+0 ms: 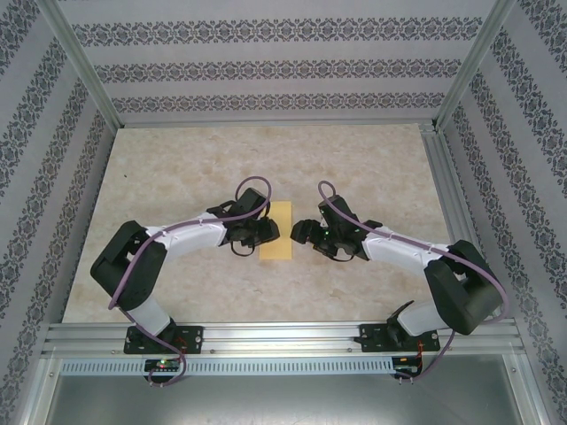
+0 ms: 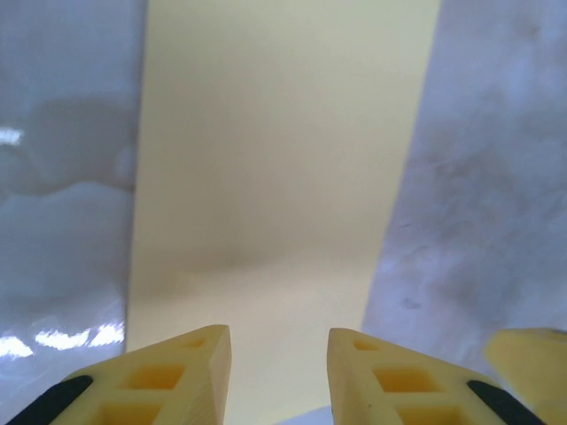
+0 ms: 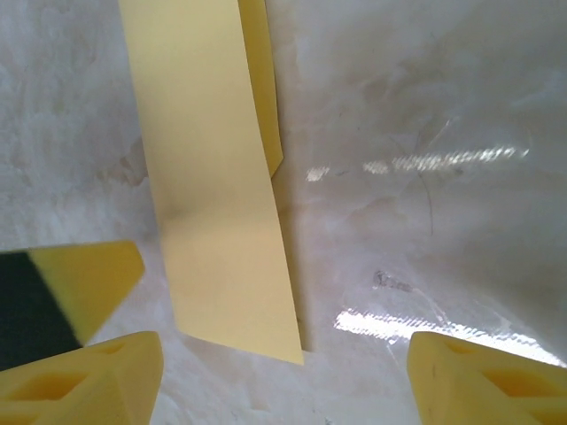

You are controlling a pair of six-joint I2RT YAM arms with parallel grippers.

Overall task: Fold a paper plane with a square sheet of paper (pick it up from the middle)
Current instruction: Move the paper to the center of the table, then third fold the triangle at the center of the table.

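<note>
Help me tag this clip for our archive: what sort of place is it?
Probably a robotics lab test cell: an aluminium frame encloses a marble-look table, patterned panels stand as walls, and a left arm and right arm are bolted to the near rail.
</note>
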